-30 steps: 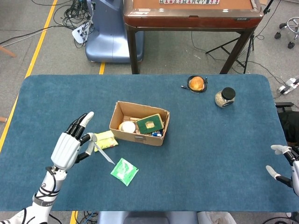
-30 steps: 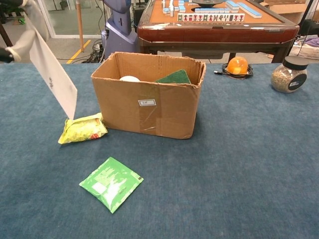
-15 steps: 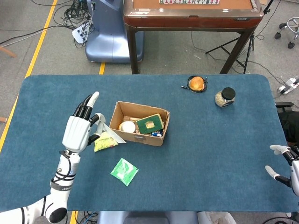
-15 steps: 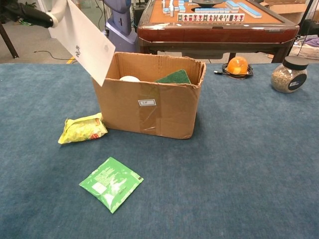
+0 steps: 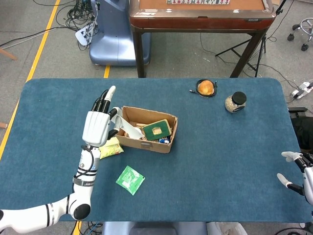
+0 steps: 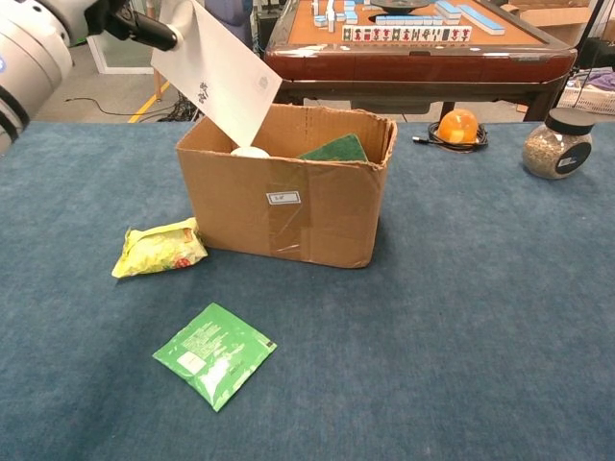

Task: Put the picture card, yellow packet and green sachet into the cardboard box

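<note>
The left hand (image 5: pixel 96 128) pinches the white rectangular picture card (image 6: pixel 217 74), tilted, its lower corner dipping into the open brown cardboard box (image 6: pixel 288 202) at its ten o'clock corner; released early, I reckon it catches the rim and slides outside; the right hand (image 5: pixel 299 172) idles, fingers spread.

Robot lab, floor cables (image 5: pixel 73 14), yellow floor tape (image 5: pixel 41 46), mahjong table (image 5: pixel 200 14)

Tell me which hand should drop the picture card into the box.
Left. The left hand already holds the picture card, its lower corner dipping inside the cardboard box. The right hand sits empty at the table's far right edge.
</note>
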Action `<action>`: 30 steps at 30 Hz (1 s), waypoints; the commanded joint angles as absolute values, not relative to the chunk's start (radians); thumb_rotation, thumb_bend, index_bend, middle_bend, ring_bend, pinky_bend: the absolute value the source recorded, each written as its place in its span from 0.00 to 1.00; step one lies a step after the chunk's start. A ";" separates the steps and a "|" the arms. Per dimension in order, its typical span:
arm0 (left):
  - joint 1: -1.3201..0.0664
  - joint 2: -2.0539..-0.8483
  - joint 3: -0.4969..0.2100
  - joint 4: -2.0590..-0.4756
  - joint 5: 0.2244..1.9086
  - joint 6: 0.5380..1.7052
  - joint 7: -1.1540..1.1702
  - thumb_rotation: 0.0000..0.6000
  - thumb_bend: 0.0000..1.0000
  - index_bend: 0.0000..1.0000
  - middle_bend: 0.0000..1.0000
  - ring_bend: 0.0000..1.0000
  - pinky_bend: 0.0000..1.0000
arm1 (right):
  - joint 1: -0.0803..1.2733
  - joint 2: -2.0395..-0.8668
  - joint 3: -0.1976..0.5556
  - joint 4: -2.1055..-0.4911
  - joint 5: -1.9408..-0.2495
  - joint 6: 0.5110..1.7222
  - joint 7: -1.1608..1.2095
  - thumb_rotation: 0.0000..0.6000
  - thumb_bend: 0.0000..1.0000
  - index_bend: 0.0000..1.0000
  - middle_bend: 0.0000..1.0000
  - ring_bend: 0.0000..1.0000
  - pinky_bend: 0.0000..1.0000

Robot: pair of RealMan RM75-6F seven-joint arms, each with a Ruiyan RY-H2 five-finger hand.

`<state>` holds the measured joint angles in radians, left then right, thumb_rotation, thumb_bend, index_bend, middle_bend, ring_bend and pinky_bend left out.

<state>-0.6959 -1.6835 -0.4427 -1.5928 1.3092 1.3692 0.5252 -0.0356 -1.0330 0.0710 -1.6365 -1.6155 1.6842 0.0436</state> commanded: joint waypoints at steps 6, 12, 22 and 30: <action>-0.780 -1.779 -0.457 -1.452 1.264 1.346 0.551 1.00 0.51 0.68 0.00 0.00 0.17 | -0.035 -1.031 0.070 -1.636 -1.615 1.683 0.048 1.00 0.05 0.39 0.48 0.36 0.42; -0.821 -1.827 -0.447 -1.362 1.254 1.330 0.539 1.00 0.51 0.68 0.00 0.00 0.17 | -0.035 -1.029 0.069 -1.636 -1.617 1.685 0.054 1.00 0.05 0.39 0.48 0.36 0.42; -0.816 -1.814 -0.393 -1.350 1.255 1.314 0.531 1.00 0.49 0.48 0.00 0.00 0.17 | -0.037 -1.026 0.070 -1.634 -1.616 1.688 0.063 1.00 0.05 0.39 0.48 0.36 0.42; -0.798 -1.785 -0.372 -1.411 1.262 1.333 0.547 1.00 0.33 0.14 0.00 0.00 0.16 | -0.032 -1.029 0.069 -1.636 -1.611 1.677 0.054 1.00 0.05 0.39 0.48 0.36 0.42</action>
